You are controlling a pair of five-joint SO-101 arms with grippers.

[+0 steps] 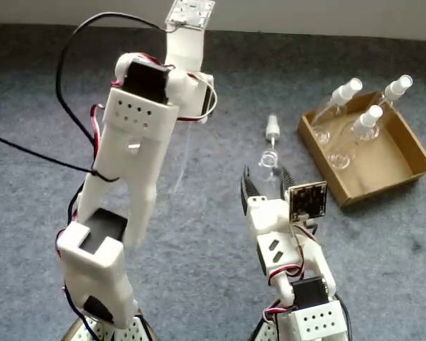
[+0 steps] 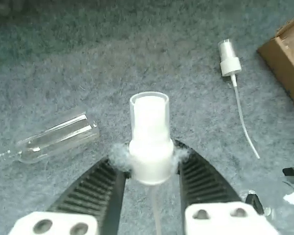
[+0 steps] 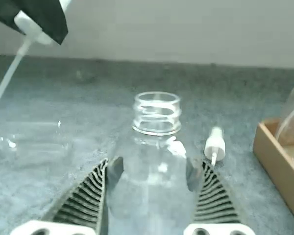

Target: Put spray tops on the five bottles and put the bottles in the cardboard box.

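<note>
Grey carpet (image 1: pixel 199 234) covers my table. The left wrist camera gives me the left gripper (image 2: pixel 149 159) pinching a spray top (image 2: pixel 149 142), with a bare bottle (image 2: pixel 49 139) lying on its side nearby. From the high camera I see three capped bottles (image 1: pixel 362 124) in the cardboard box (image 1: pixel 383 167). My right gripper (image 3: pixel 154 169) clamps an upright open bottle (image 3: pixel 157 147), and a loose spray top (image 1: pixel 272 128) lies just beyond it.

Grey carpeted bench (image 1: pixel 199 249). Cardboard box (image 1: pixel 387 186) sits off to the right of the right hand (image 1: pixel 265 174), loose spray top (image 1: pixel 272 128) just beyond it. Empty bottle (image 2: pixel 49 142) lies on its side beside the left hand (image 2: pixel 149 156).
</note>
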